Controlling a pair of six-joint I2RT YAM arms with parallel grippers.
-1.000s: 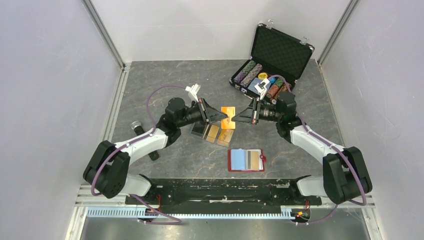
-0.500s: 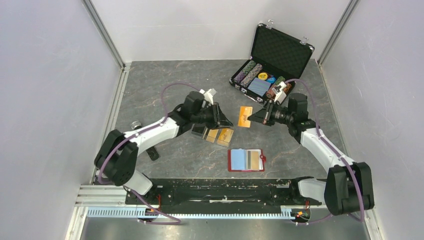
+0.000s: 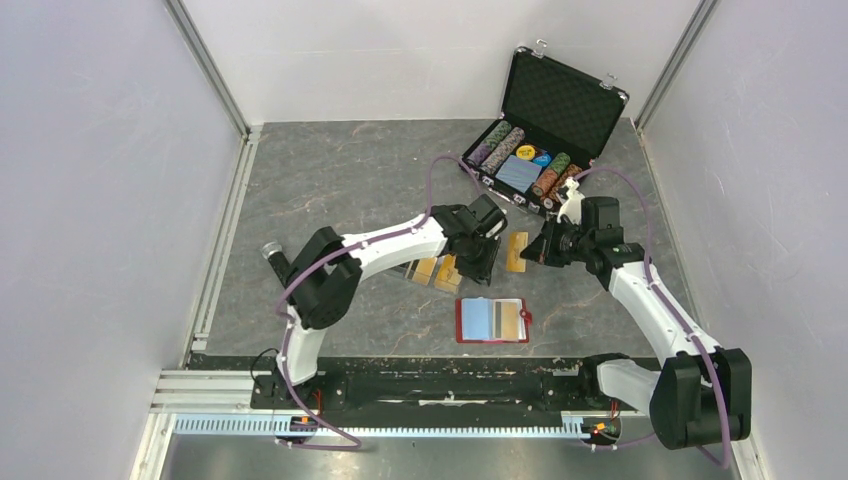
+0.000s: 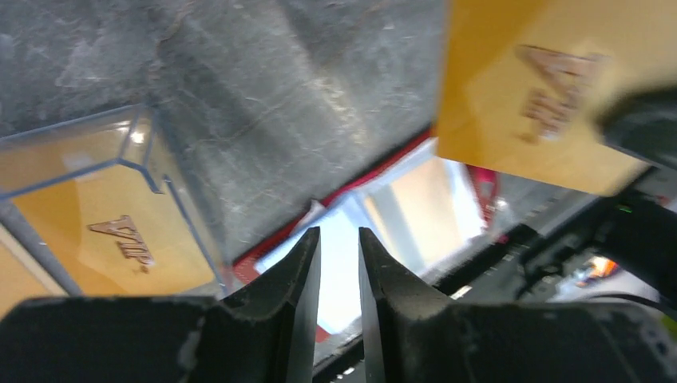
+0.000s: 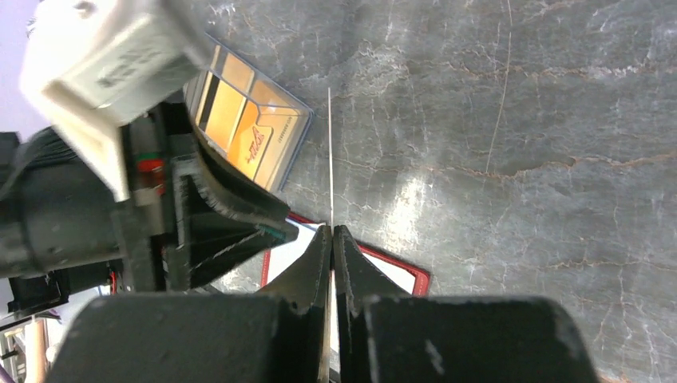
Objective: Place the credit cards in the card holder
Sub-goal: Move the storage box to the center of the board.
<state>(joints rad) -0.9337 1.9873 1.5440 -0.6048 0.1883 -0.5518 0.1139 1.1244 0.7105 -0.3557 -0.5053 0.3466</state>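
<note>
- The dark stone-patterned worktop [image 3: 330, 180] carries everything. Both arms reach in over its middle.
- The black chip case [image 3: 560, 100] lies open at the far right. It is not part of this job and I leave it alone.
- My left gripper [image 4: 337, 235] hangs between the tray and the held card. Its jaws are slightly apart with nothing between them, and it points down toward the holder.
- My right gripper [image 5: 331, 231] sits just beside it, jaws clamped on one card.
- The clear tray [image 4: 96, 136] lies left of centre with more credit cards [image 4: 88, 239] in it, a gold one showing.
- The card holder [image 3: 474, 319] lies open and flat near the arm bases, just on the near side of both grippers. Striped edges in its slots look like cards already seated.
- The orange credit card [image 4: 511, 80] is off the worktop in the right jaws. My right wrist view sees it edge-on, a thin line over the holder's far edge.
- I judge this the carry-and-insert step for this card, roughly midway through the task.
- Next I need to lower the card's free edge, line it up with a free slot and slide it in. I may need the left jaws to pin the holder so it does not skate.
</note>
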